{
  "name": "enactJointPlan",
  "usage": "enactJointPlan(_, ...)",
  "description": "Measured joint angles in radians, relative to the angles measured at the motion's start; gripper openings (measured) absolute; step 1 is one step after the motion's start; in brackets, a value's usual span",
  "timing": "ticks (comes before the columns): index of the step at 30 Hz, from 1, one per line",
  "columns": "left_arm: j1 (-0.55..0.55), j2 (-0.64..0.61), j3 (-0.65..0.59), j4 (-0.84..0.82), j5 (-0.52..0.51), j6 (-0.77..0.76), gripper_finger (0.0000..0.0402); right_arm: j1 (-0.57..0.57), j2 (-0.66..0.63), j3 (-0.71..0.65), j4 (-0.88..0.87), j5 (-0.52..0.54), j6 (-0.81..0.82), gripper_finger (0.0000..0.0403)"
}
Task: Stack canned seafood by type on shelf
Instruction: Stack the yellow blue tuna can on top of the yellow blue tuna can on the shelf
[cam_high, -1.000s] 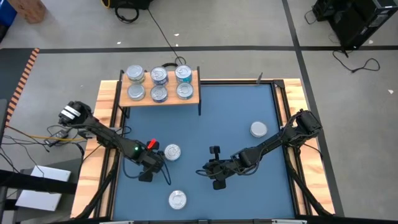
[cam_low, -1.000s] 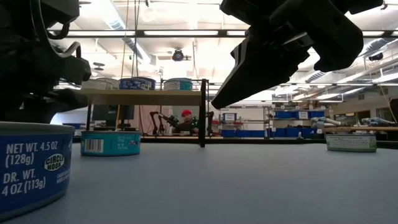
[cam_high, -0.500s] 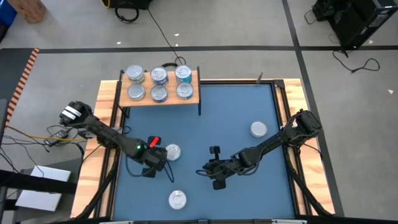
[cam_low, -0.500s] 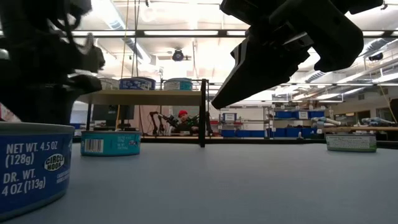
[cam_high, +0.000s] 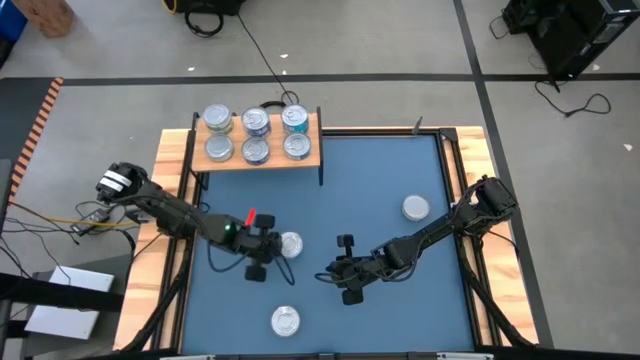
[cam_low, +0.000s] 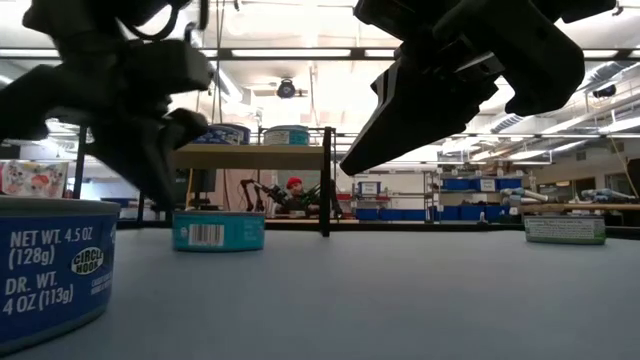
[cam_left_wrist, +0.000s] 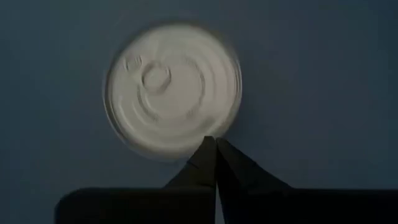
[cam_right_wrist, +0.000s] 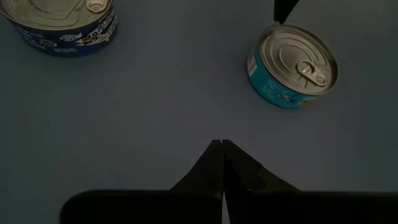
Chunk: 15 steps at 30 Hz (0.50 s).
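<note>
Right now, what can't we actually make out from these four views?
- Labels of the six cans on the shelf: the high view shows only lids; in the low view the board's edge hides most of them.
- Label of the teal can at the left gripper: the wrist view is blurred, lid only.
- Near blue can: cut off by the low view's left edge.
- Far right can: label too small.

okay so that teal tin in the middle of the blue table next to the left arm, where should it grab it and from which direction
Grip the teal tin across its round side wall, coming straight down from above. It sits flat, lid up, short and wide, with bare table all round it. The left pincer, shut beside it, would probably need to open wider than the lid first.
</note>
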Motion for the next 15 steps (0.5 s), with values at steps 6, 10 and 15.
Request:
enactJointPlan(6,0.014,0.0,0.005,0.071,0.01,0.071,0.0004,0.0,0.0,0.0,0.0,0.0,0.0,0.0008)
enactJointPlan(10,-0.001,-0.001,0.043,0.069,0.01,0.135,0.0017,0.0,0.0,0.0,0.0,0.0,0.0,0.0008)
enactJointPlan(15,-0.012,-0.001,0.061,0.068,0.009,0.154,0.0048,-0.001,0.0,0.0,0.0,0.0,0.0,0.0008)
